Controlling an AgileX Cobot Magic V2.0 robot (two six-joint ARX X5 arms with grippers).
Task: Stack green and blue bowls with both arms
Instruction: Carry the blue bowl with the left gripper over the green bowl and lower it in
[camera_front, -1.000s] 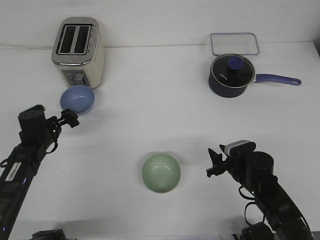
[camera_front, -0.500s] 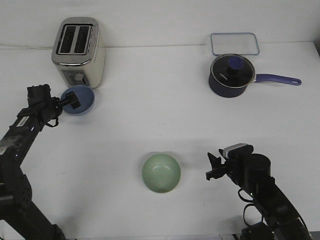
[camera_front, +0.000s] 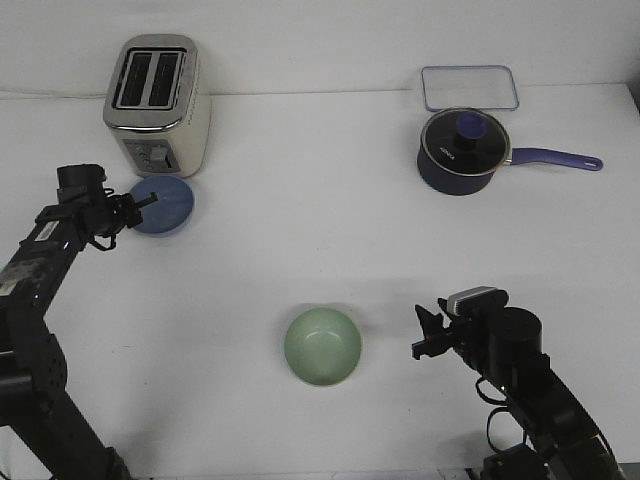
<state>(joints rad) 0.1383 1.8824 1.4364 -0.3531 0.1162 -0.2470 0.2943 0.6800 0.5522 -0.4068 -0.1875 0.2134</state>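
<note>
The blue bowl (camera_front: 168, 208) sits just in front of the toaster at the left. My left gripper (camera_front: 141, 204) is at its left rim, one finger inside and one outside, closed on the rim. The bowl looks tipped, its inside turned toward the camera. The green bowl (camera_front: 322, 346) stands upright on the table at front centre. My right gripper (camera_front: 424, 334) hovers to the right of the green bowl, apart from it, open and empty.
A cream toaster (camera_front: 157, 105) stands right behind the blue bowl. A dark navy lidded saucepan (camera_front: 463, 152) with its handle pointing right and a clear rectangular lid or tray (camera_front: 469, 88) are at the back right.
My left arm came down and reached to the blue bowl, and its fingers closed on the left rim. The bowl shifted slightly right and tipped. The right arm barely moved.
</note>
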